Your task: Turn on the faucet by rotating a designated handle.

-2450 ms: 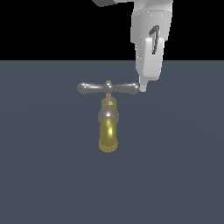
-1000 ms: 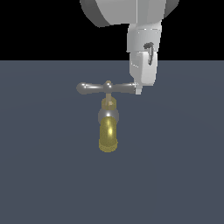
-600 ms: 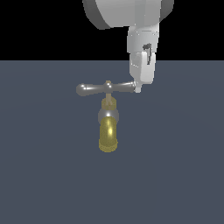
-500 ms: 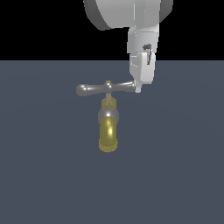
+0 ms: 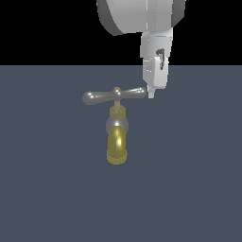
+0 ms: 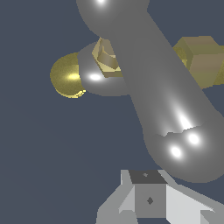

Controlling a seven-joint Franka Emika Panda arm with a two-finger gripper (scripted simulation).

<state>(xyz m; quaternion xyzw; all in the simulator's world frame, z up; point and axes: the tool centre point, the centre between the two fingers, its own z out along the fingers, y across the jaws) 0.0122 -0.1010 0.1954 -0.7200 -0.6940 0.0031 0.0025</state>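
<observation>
I see the dark grey floor (image 5: 198, 189) filling the lower part of the exterior view, black above it. My arm (image 5: 142, 14) comes down from the top of that view as a large pale grey body, narrowing to the gripper (image 5: 151, 94), whose tip sits at the end of the handle on the exterior view's right, touching it or just beside it; I cannot tell which. The faucet (image 5: 116, 137) stands near the middle of the floor, its brass-yellow spout (image 5: 116, 147) curving toward the camera below a silver collar (image 5: 116, 125) and a brass stem. On top lies the handle (image 5: 114, 95), a slim grey crossbar tilted slightly, its arm on the exterior view's left lower than the other. In the wrist view the handle (image 6: 157, 96) looms large, its rounded end just beside one grey fingertip (image 6: 148, 199). Whether the jaws are wide or narrow I cannot tell from either view.
</observation>
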